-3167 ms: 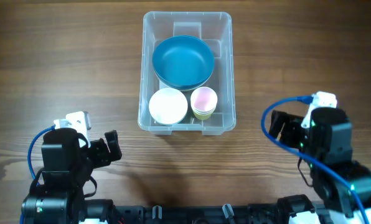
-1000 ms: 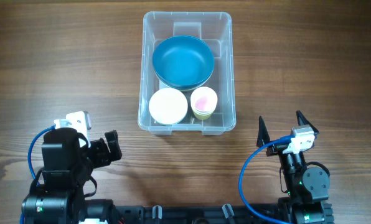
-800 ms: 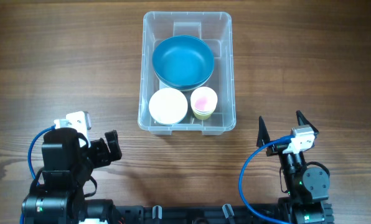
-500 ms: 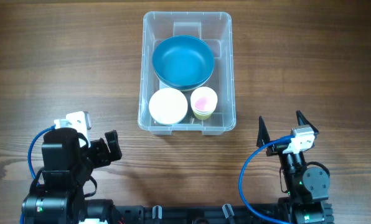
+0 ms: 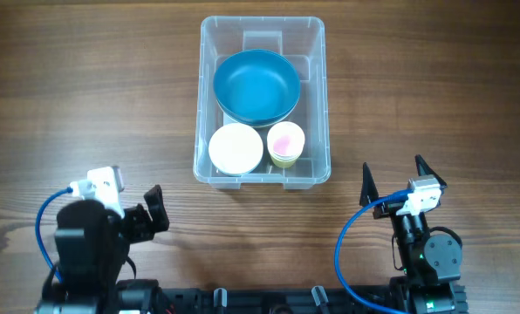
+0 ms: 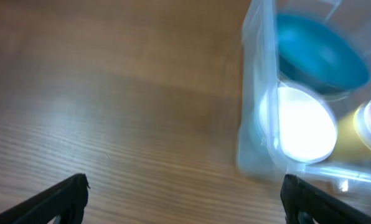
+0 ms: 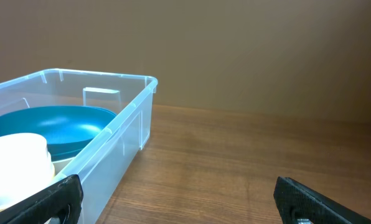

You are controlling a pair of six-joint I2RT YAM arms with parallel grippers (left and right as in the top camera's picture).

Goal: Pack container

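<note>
**Container looks packed, both arms backing off**

The right gripper [image 5: 392, 179] was up beside the container [image 5: 202, 105] a few seconds back. Now it's folded down on the robot's side of it, off its right corner, and it's been parked there for the last second, jaws spread wide with nothing in them. The left gripper [image 6: 184, 186] only just shifted. Its wrist view is blurry, so it's probably still pulling back off the container's left corner, also spread open and empty. The container sits mid-table [image 5: 85, 87], touched by neither arm. Inside it: one blue bowl [image 5: 256, 85] at the far end, one white bowl [image 5: 236, 149] at the near left, and a little stack of cups [image 5: 285, 142] just beside that, pink over yellowish, can't count exactly. Nothing loose outside the container, so I'd call this basically done.
</note>
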